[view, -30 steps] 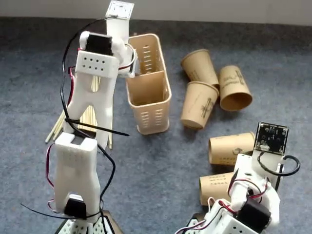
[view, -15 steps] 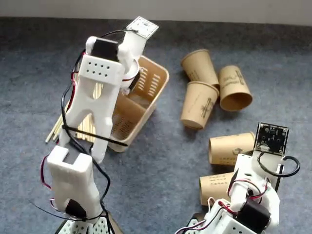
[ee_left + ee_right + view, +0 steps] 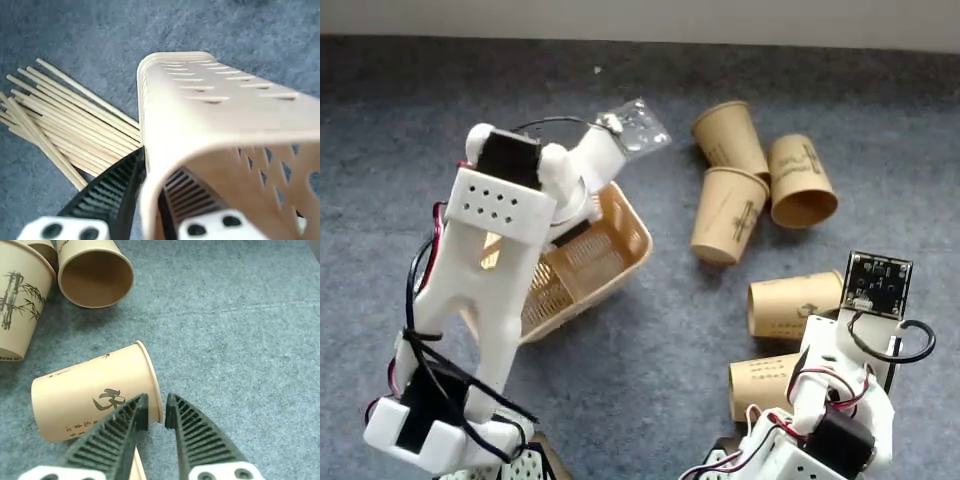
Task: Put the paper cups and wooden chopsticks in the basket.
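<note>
The beige slotted basket [image 3: 610, 228] hangs tilted over the carpet at the left, its open end facing up. My left gripper [image 3: 150, 172] is shut on the basket [image 3: 215, 100] wall, one black finger outside and one inside. Wooden chopsticks [image 3: 65, 125] lie in a loose bundle on the carpet beside it. Several paper cups lie on their sides at the right: three [image 3: 730, 135] far back, two [image 3: 795, 303] near my right arm [image 3: 840, 400]. My right gripper [image 3: 156, 405] hovers above a cup [image 3: 95, 395], its fingers nearly together and holding nothing.
Grey carpet covers the whole floor. Open carpet [image 3: 670, 330] lies between the basket and the cups. Three more cups [image 3: 95, 272] lie beyond the nearest one in the right wrist view. A pale wall strip [image 3: 720, 20] runs along the far edge.
My left arm has swung the basket round and tipped it, carrying it nearer and to the left over the chopsticks. The right arm and the cups have not moved.
</note>
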Motion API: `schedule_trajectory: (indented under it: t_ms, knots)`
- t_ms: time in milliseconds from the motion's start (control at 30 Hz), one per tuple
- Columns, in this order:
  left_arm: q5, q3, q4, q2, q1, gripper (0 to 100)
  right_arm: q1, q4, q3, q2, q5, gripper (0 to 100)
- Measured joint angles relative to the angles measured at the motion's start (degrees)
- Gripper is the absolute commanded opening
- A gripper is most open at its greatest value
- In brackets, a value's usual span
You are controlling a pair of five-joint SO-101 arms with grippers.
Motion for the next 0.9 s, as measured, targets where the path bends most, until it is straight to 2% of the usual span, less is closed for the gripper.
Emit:
schedule_trajectory:
  t_ms: [200, 433, 633, 733, 900]
  knots:
    - [0.53, 6.07, 0.00, -4.31, 9.58, 0, 0.00, 0.00, 0.00, 0.00, 0.00, 7.4]
    - [-0.97, 10.73, 0.00, -4.66, 13.54, 2, 0.00, 0.00, 0.00, 0.00, 0.00, 7.4]
    - [-6.24, 5.63, 0.00, -4.75, 11.08, 21, 0.00, 0.00, 0.00, 0.00, 0.00, 7.4]
    - [-6.42, 0.44, -0.09, -4.92, 9.32, 22, 0.00, 0.00, 0.00, 0.00, 0.00, 7.4]
    - [-6.59, -1.49, -0.09, -5.01, 9.32, 22, 0.00, 0.00, 0.00, 0.00, 0.00, 7.4]
